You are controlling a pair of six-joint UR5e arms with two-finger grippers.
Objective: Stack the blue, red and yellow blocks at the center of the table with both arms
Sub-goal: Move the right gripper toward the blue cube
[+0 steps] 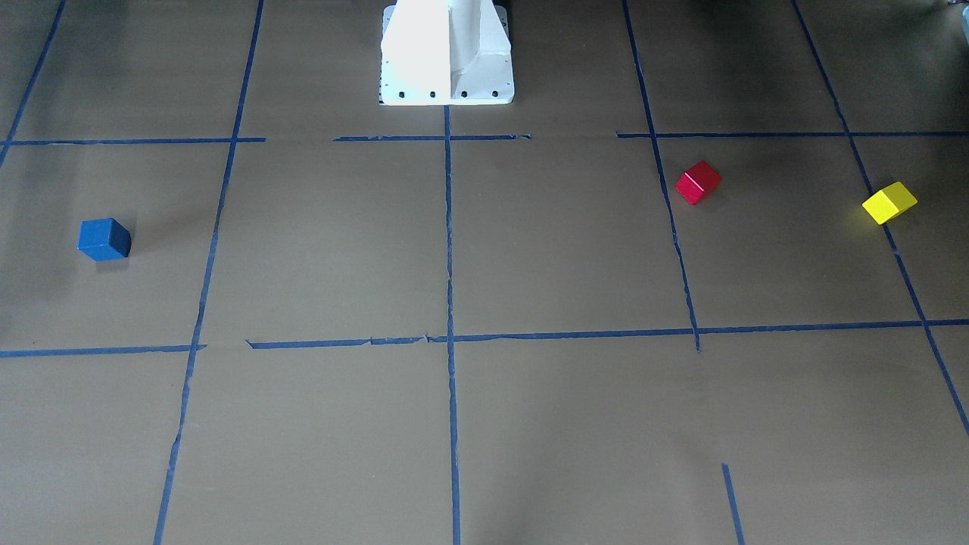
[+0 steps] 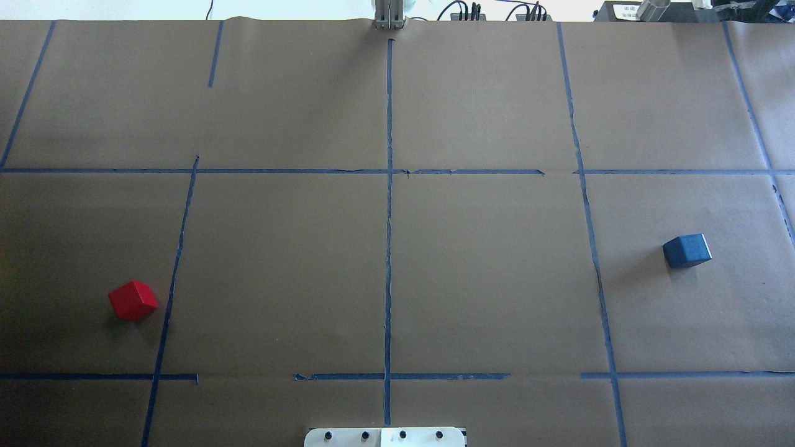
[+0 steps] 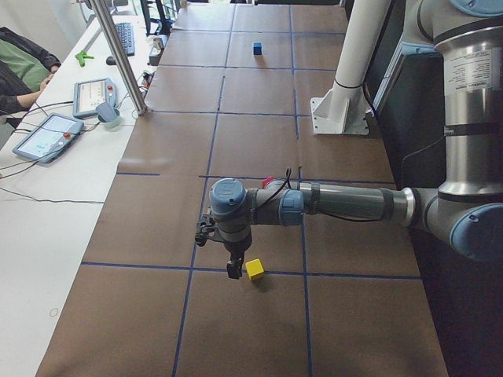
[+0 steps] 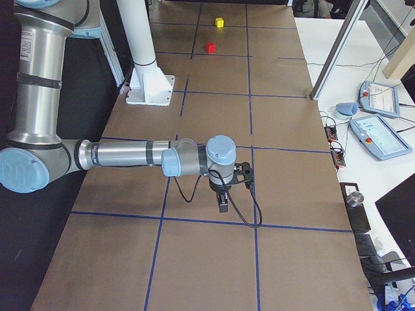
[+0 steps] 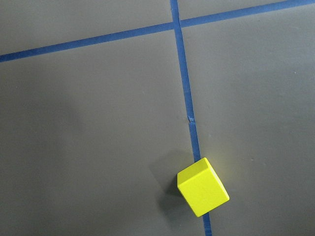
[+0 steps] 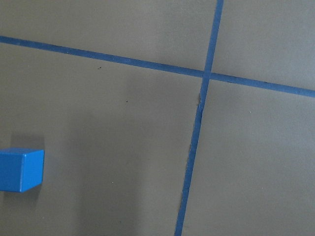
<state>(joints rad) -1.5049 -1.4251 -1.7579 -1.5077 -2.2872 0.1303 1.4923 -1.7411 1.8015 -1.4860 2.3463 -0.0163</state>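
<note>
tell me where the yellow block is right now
In the front-facing view the yellow block sits far right, on the robot's left side, on a blue tape line, with the red block nearest, toward the centre.

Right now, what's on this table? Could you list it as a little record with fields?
blue block: robot's right side, alone on the brown table
red block: robot's left side
yellow block: farther left, sitting on a tape line
stack: not begun; all three lie apart
left fingers: above the table, near the yellow block; open or shut unclear
right fingers: above the table; open or shut unclear
</note>
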